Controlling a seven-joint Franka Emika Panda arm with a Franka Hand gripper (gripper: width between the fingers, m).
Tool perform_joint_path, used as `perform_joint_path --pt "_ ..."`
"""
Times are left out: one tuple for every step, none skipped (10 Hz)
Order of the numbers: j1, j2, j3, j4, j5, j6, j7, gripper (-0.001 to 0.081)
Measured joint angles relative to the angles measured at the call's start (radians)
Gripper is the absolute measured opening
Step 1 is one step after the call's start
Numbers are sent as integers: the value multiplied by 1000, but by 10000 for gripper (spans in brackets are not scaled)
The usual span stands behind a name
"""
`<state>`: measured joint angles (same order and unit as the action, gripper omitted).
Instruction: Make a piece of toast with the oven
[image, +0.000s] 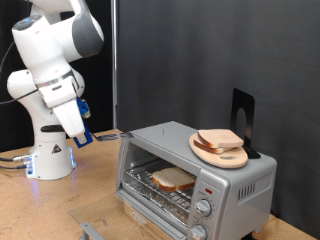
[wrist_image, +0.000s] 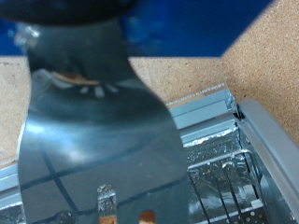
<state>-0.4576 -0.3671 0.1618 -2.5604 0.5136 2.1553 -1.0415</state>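
End effector (image: 80, 135) at centre-left holds a metal spatula (image: 116, 133) reaching the oven (image: 195, 178). We see one piece of toast (image: 173, 179) already on its rack, door open.

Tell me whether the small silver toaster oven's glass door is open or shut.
Open: the silver toaster oven's door hangs folded down, with a bread slice showing on its wire rack.

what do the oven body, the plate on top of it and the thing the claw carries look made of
Oven: probably brushed silver metal, with a matte grey sheen. Plate: looks like pale wood, tan and unglossy. The wrist view shows a spatula blade that seems to be polished metal, mirroring its surroundings. The claw itself is not clearly visible.
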Motion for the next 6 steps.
perform_joint_path --pt "9 1 2 1 39 10 -9 391" --pt "25 1 9 5 95 27 -16 391" --pt "45 2 19 16 143 41 -16 391" --pt "62 3 34 33 176 44 -8 391" --pt "76 4 53 51 184 41 14 391" --pt "87 5 75 69 184 30 40 391"
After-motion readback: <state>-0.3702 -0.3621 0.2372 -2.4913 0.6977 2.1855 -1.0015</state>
